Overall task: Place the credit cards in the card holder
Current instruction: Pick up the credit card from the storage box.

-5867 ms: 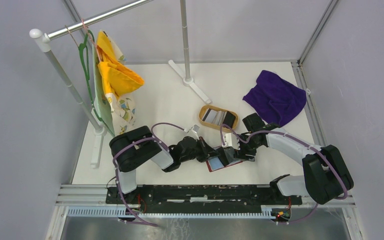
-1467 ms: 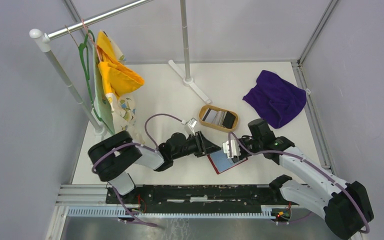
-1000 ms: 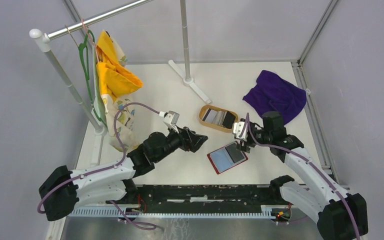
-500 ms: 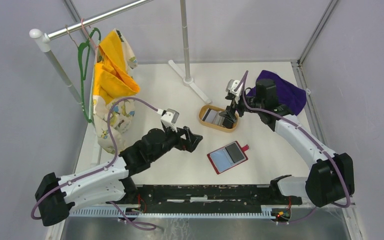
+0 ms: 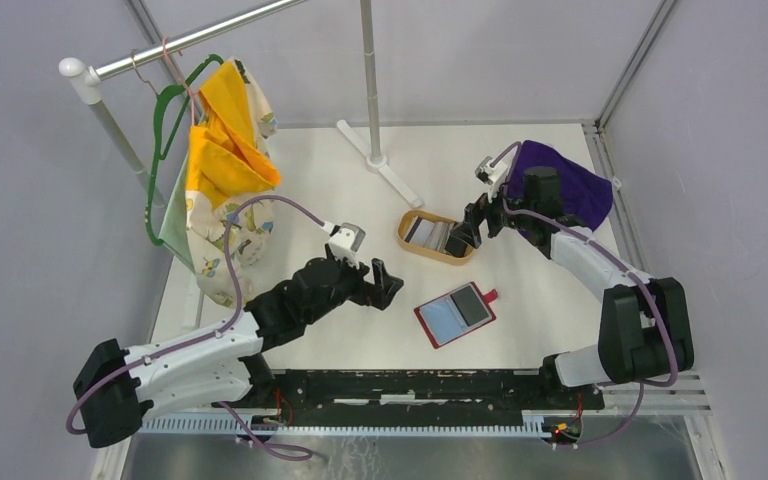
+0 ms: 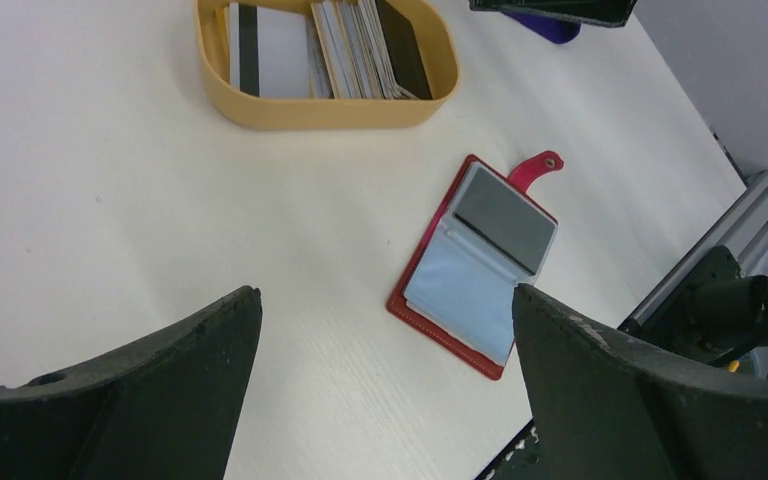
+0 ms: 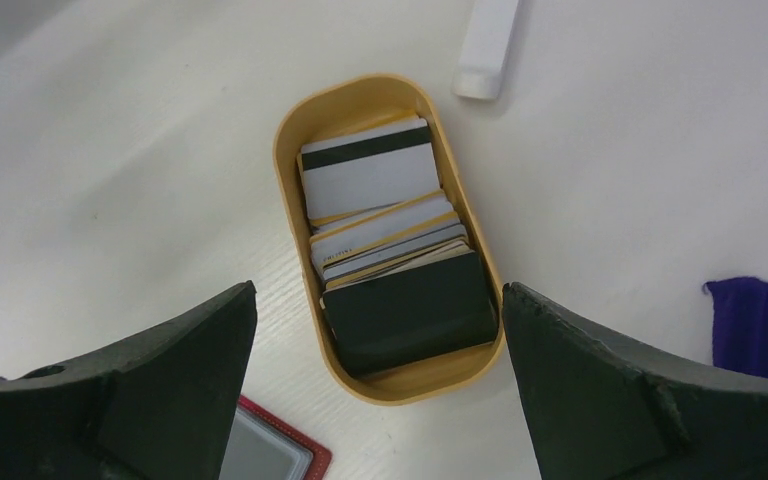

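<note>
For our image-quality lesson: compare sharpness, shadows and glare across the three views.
Top external view: even, diffuse light, faint shadows, red leather-like bifold card holder sharp. Left wrist view: dark fingers soft at the near edge, table behind crisp. Right wrist view: tan oval wooden tray and its credit cards crisp, no glare.

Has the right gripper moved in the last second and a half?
Yes. The right gripper has left the card holder, gone toward the far side, and now hangs open over the wooden tray's right end.
</note>
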You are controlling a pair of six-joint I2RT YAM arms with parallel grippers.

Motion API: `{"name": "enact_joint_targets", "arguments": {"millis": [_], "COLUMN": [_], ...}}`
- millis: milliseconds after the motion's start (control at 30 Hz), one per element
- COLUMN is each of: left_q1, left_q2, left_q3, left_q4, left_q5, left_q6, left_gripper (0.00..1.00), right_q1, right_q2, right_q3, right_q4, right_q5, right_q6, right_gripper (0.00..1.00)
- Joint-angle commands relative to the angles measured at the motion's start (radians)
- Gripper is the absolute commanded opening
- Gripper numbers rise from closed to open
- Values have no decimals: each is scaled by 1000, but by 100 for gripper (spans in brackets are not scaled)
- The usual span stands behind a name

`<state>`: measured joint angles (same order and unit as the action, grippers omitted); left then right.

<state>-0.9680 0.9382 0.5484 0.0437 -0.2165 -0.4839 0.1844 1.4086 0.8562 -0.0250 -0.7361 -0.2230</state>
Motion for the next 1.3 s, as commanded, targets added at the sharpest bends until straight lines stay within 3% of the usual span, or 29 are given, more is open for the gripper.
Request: {"name": "enact_joint_targets", "arguments": {"millis": [0, 200, 333, 500, 700, 900, 1200, 1267], "left_q1": [2, 0, 0, -2, -1, 0, 0, -1], "left_q2": [-59, -55, -53, -59, -38, 32, 123, 134], "left_q3": [-69, -127, -158, -186, -218, -213, -203, -202], "left_q4": [180, 225, 250, 271, 328, 362, 407, 411], "left_q5": [32, 46, 63, 71, 71, 84, 89, 88], "left_q6": [-48, -93, -118, -135, -151, -159, -171, -172], "left_gripper": [100, 100, 100, 100, 100, 100, 100, 100], "right_q1": [-4, -1, 0, -2, 8, 74, 161, 195], "right_q2": [-7, -83, -82, -43, -32, -13, 25, 36], "right_q3": [-12, -29, -62, -75, -77, -26, -14, -5], "right_q4": [59, 78, 153, 188, 163, 67, 50, 47], "right_q5": [38, 232, 395, 292, 353, 546, 628, 662], "right_q6": [71, 43, 247, 332, 419, 474, 526, 529], "right_gripper": [98, 98, 98, 98, 85, 85, 77, 79]}}
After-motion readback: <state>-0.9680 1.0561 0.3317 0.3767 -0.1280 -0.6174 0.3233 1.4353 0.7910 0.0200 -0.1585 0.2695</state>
